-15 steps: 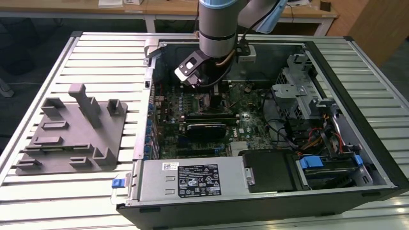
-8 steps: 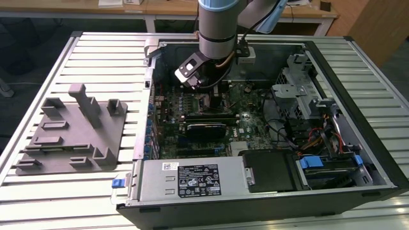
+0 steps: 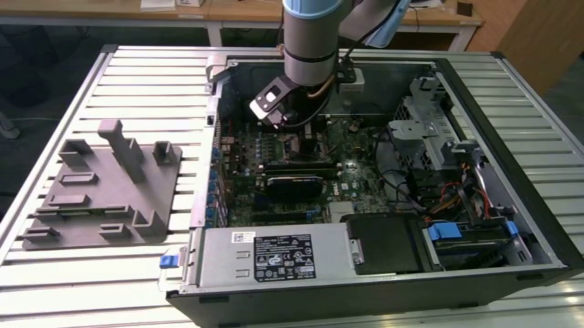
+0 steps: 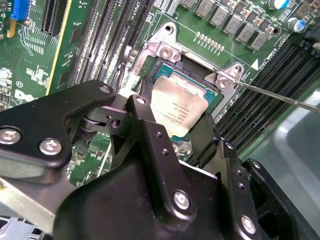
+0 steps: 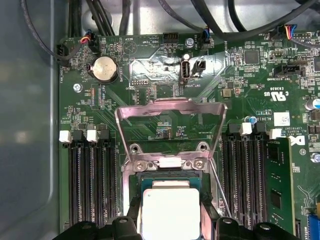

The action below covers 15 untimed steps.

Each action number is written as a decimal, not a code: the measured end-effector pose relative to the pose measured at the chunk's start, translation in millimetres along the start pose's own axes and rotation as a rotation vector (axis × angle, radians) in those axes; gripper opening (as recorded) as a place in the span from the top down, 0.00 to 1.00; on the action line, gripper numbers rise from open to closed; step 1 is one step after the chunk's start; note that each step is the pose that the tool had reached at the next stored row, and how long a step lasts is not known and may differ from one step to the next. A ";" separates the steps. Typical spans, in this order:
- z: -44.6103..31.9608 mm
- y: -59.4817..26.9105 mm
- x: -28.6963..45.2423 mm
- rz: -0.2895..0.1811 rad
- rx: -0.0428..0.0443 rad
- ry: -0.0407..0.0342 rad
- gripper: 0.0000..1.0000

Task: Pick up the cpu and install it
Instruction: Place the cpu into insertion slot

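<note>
Gripper (image 4: 174, 122) w/ fingers (image 4: 205, 135) clamped on opp. edges of the cpu (image 4: 177, 107), chip at open socket of green mobo (image 5: 150, 85), seated or not can't tell; load plate (image 5: 170, 107) hinged up, RAM slots (image 5: 92, 185) flanking; open PC case (image 3: 511, 137); grey fixture tray (image 3: 100, 198) at exterior view's left.

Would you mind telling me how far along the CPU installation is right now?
Done: the cpu is picked up and brought to the socket on the motherboard. In hand: the pincer is shut on it right at the socket; whether it is seated I cannot tell. Left: it is not released, and the metal load plate stands flipped open.
</note>
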State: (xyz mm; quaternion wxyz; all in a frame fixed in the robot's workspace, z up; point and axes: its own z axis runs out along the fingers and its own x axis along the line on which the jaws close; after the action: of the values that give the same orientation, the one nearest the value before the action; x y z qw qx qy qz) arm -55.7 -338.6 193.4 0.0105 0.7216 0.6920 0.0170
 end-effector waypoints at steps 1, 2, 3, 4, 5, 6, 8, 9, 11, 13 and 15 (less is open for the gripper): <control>0.3 0.0 0.0 0.000 0.0000 0.0001 0.45; 0.5 0.0 0.0 0.000 -0.0001 0.0001 0.45; 0.7 0.0 0.0 0.000 0.0000 0.0001 0.45; 0.9 0.0 0.0 0.000 0.0000 0.0001 0.45; 1.2 0.0 0.0 0.000 -0.0001 0.0002 0.45; 1.4 0.0 0.0 0.000 0.0000 0.0001 0.45; 1.5 -0.1 0.0 0.000 0.0001 -0.0001 0.45; 1.6 -0.1 0.0 0.000 0.0001 -0.0001 0.45; 1.8 0.0 0.0 0.000 0.0000 0.0002 0.45; 1.8 0.0 0.0 0.000 0.0000 0.0001 0.45; 1.8 0.0 0.0 0.000 0.0000 0.0001 0.45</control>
State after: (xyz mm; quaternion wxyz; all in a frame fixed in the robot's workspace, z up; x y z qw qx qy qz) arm -55.6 -338.5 191.6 0.0105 0.7216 0.6920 0.0170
